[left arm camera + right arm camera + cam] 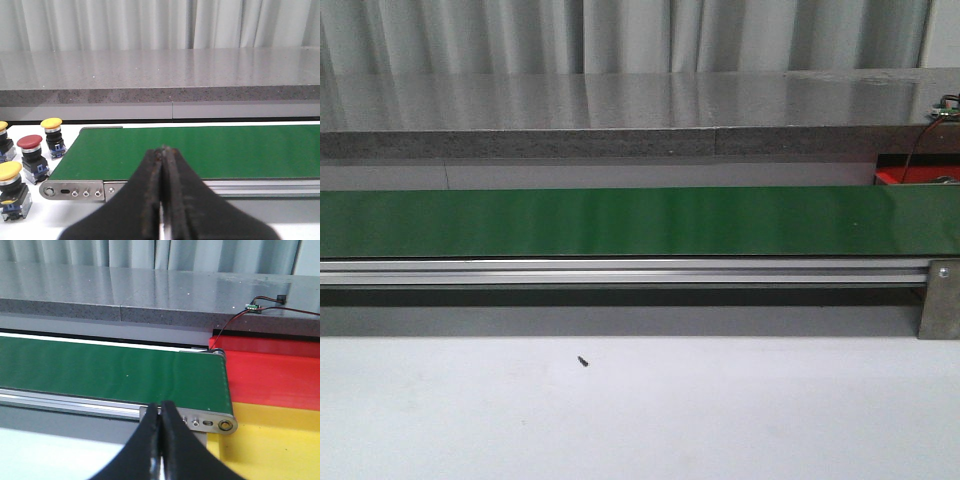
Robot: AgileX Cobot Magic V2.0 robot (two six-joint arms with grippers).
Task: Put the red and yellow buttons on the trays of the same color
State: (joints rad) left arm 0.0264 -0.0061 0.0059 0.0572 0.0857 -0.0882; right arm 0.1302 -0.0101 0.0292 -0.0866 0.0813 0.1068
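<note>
In the left wrist view a red button (31,152) stands on the white table beside the end of the green belt (200,150), with yellow buttons (52,135) (11,185) around it and one more (2,135) cut by the frame edge. My left gripper (164,150) is shut and empty, hanging before the belt's near rail. The right wrist view shows the red tray (272,375) and the yellow tray (280,440) past the belt's other end. My right gripper (161,405) is shut with nothing in it, near that end.
The front view shows the green belt (640,222) crossing the table, its aluminium rail (620,272) in front, a grey stone counter (620,110) behind, and a small dark speck (583,361) on the white table. A wired circuit board (251,306) lies on the counter.
</note>
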